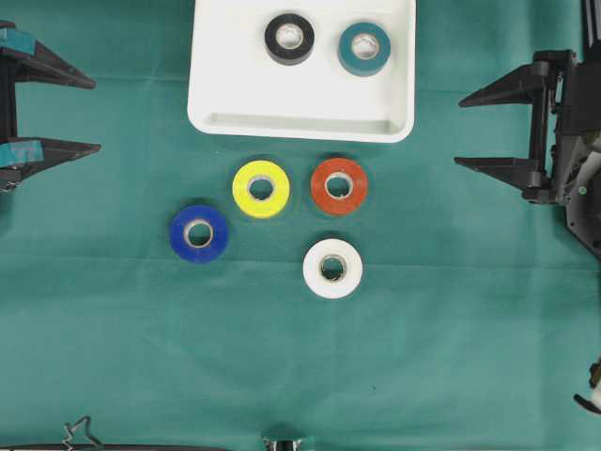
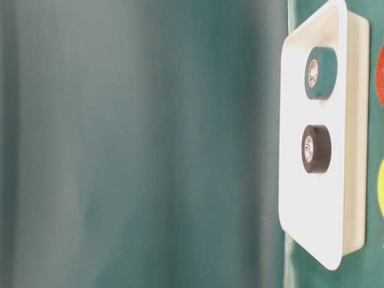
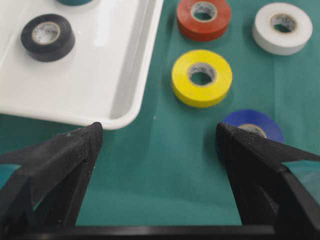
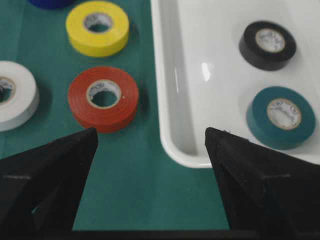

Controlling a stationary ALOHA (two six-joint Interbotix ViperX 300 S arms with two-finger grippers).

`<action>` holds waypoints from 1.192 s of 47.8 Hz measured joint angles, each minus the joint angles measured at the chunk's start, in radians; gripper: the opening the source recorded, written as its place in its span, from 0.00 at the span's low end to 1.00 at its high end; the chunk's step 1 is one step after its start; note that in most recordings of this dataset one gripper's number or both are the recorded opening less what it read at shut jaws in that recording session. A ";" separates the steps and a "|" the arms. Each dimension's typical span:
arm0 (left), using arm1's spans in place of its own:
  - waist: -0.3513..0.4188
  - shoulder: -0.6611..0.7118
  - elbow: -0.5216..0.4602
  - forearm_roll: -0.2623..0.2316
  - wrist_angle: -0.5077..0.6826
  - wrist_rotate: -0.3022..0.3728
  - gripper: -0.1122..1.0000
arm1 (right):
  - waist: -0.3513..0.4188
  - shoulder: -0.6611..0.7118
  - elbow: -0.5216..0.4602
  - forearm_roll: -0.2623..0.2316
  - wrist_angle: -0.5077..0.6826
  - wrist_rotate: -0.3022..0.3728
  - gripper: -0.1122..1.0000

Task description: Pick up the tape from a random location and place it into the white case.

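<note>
My left gripper (image 1: 92, 115) is spread wide at 9 o'clock, nothing in it. My right gripper (image 1: 462, 132) is spread wide at 3 o'clock, also carrying nothing. The white case (image 1: 244, 94) sits at 12 o'clock on the green cloth (image 1: 451, 329), with the black tape (image 1: 289, 38) and teal tape (image 1: 364, 48) lying flat inside it. Outside, near centre: yellow tape (image 1: 260, 189), red tape (image 1: 338, 186), blue tape (image 1: 199, 234) toward 8 o'clock, white tape (image 1: 332, 269) toward 6 o'clock.
</note>
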 measured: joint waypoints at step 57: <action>-0.155 0.002 0.009 -0.002 -0.008 0.000 0.99 | 0.000 -0.008 0.011 0.009 -0.020 0.000 0.87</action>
